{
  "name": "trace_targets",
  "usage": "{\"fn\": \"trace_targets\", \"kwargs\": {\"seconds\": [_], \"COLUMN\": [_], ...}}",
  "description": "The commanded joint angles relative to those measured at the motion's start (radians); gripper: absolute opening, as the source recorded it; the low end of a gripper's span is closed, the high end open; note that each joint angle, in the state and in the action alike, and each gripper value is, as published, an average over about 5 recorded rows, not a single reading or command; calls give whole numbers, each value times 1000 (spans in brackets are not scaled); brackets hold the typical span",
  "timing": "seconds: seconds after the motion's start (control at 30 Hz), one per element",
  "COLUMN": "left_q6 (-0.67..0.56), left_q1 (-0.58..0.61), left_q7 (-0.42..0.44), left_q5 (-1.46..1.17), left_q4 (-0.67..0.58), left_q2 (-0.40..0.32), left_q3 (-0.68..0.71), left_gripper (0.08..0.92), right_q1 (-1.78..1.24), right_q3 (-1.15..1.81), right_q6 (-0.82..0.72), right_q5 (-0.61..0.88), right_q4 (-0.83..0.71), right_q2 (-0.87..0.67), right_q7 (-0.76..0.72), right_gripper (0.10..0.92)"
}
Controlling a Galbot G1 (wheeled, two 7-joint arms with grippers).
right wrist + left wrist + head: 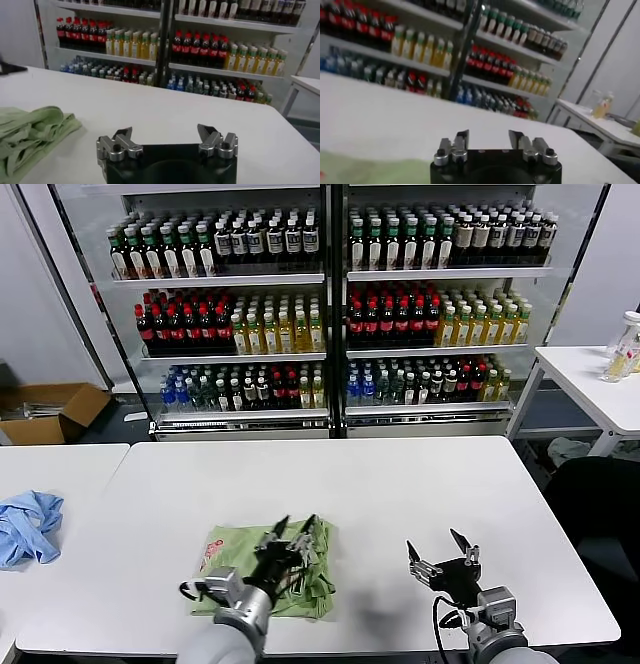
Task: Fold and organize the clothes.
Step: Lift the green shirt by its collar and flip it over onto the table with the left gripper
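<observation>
White table (pixel 400 484) – folded green shirt (pixel 262 564) under left pincer (pixel 297 525), parted, empty; right pincer (pixel 441 546) wide, empty; drink shelves (pixel 330 304) behind.

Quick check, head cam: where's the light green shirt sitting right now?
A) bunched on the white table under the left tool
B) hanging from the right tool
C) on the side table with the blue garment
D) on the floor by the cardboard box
A: the light green shirt lies crumpled on the white table beneath the left tool; the right tool stands open and empty beside it.
</observation>
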Motion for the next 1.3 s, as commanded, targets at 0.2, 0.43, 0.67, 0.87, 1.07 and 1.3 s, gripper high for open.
{"fn": "trace_targets", "kwargs": {"seconds": [0.2,0.43,0.67,0.87,1.07,1.3], "left_q6": [-5,16,31,34,32,29], "left_q1": [202,168,148,137,132,132], "left_q7": [33,33,45,87,102,112], "left_q5": [173,125,67,25,-50,-104], "left_q4": [116,173,204,203,212,213], "left_q2": [148,103,102,97,95,96], "left_q3": [-334,-324,-319,-305,-307,-309], "left_gripper": [743,821,823,812,671,472], "right_q1": [19,12,12,13,11,12], "right_q3": [-24,-18,-21,-21,-21,-23], "right_q6": [3,6,7,7,7,7], "right_q5": [-2,-3,-3,-3,-3,-4], "right_q4": [-12,-7,-9,-10,-8,-8], "right_q2": [6,-3,-4,-4,-3,-2], "right_q7": [-1,-1,-2,-1,-1,-2], "right_gripper": [823,823,823,823,823,823]}}
